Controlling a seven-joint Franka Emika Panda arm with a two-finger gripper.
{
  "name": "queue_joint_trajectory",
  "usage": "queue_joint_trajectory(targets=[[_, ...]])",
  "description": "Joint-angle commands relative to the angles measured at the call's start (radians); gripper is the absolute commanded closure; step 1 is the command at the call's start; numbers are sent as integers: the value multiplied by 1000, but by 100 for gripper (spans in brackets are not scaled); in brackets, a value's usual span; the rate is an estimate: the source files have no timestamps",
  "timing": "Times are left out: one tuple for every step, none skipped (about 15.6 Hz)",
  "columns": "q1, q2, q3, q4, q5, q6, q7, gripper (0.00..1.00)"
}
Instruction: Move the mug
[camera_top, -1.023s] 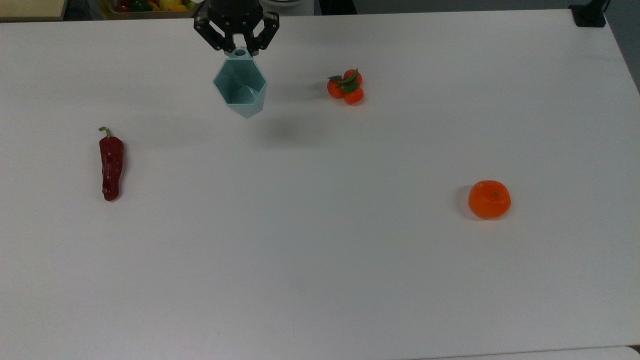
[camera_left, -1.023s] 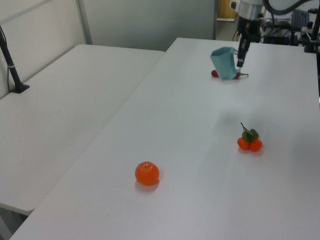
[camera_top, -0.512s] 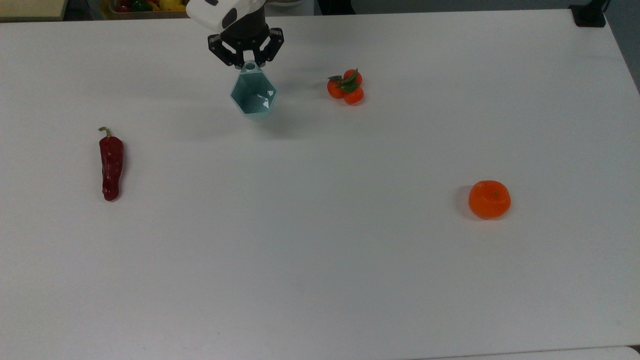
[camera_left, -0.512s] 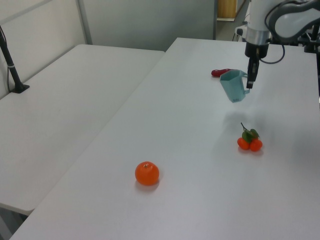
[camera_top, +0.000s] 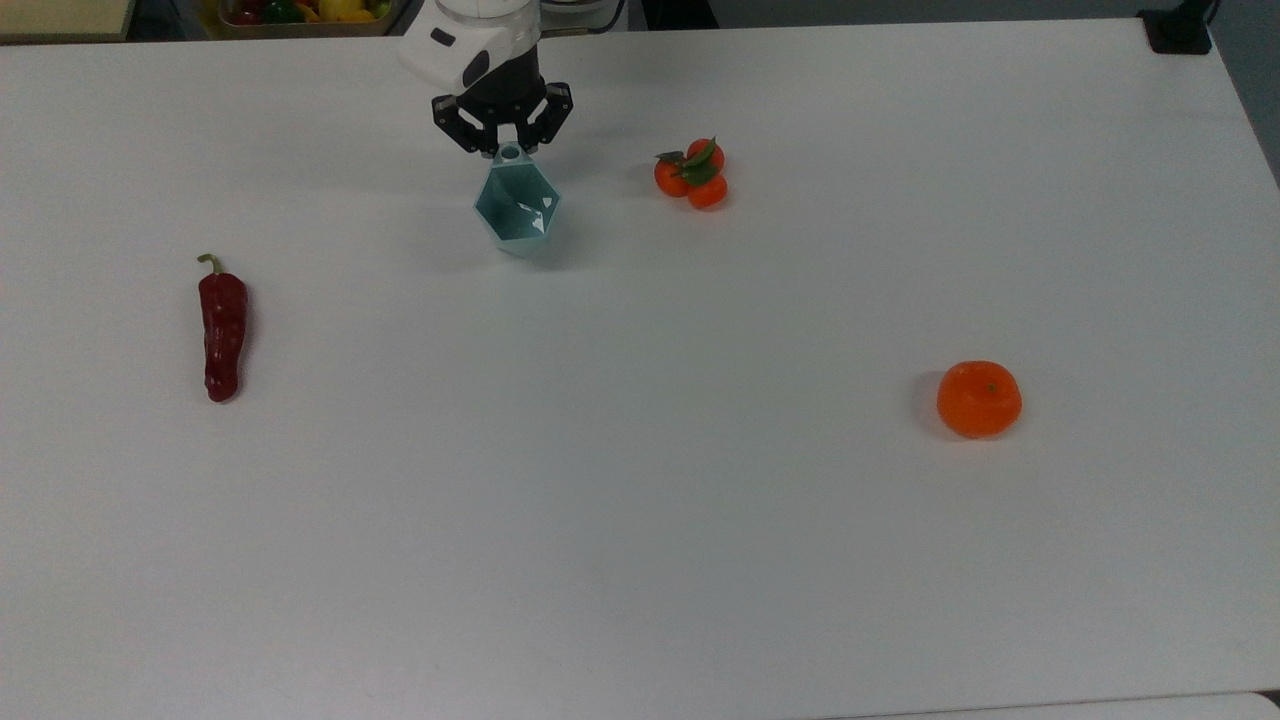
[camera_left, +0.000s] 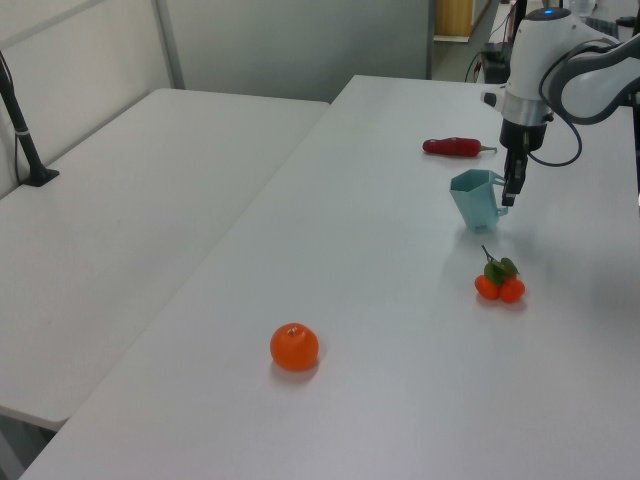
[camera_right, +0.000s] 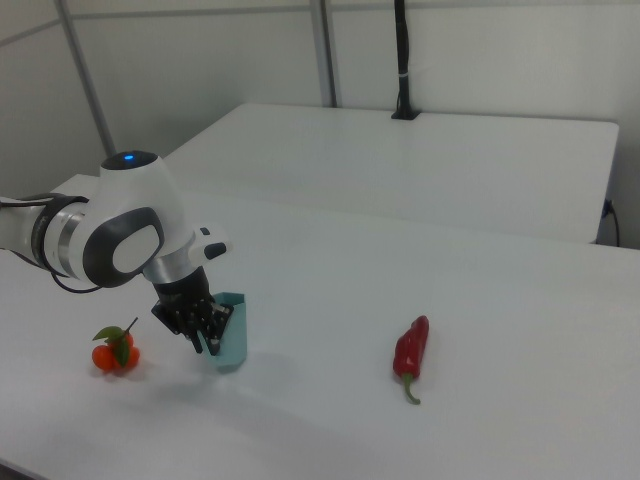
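Mug (camera_top: 517, 209) is held by its small handle in the closed gripper (camera_top: 506, 150), hanging just below it in the top view, tilted with its base at or very near the white bench (camera_top: 640, 520); contact cannot be confirmed. A cluster of small oranges (camera_top: 693, 173) is noted near the gripper toward the top view's right. A red chili pepper (camera_top: 221, 331) and a single orange (camera_top: 979, 398) are recorded well apart from the gripper, toward the top view's left and right respectively.

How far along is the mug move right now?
Done: the mug is grasped, the gripper shut on its handle. In hand: it is tilted, at or just above the table, between the chili pepper and the small orange cluster; contact is unclear. Left: release and withdraw.
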Motion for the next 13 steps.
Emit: queue_joint_trajectory(targets=[[-3, -15, -4, -53, -9, 61, -24, 100], [-3, -15, -4, -56, -9, 65, -24, 100], [-6, -8, -4, -59, -9, 56, -24, 100], [-6, -7, -4, -58, -9, 53, -22, 100], [-8, -6, -4, -56, -9, 44, -21, 94], [-6, -6, -4, -55, -9, 32, -21, 84], [-8, -6, -4, -55, -9, 27, -19, 69], [-8, -6, -4, -53, -9, 26, -19, 64], [-8, -6, -4, -53, -9, 26, -16, 59], [-6, -6, -4, -53, -9, 22, -13, 57], [-6, -7, -4, -53, -9, 12, -13, 56], [-6, -7, -4, -50, -9, 0, -10, 49], [-5, -11, -4, -49, -8, -13, -8, 44]])
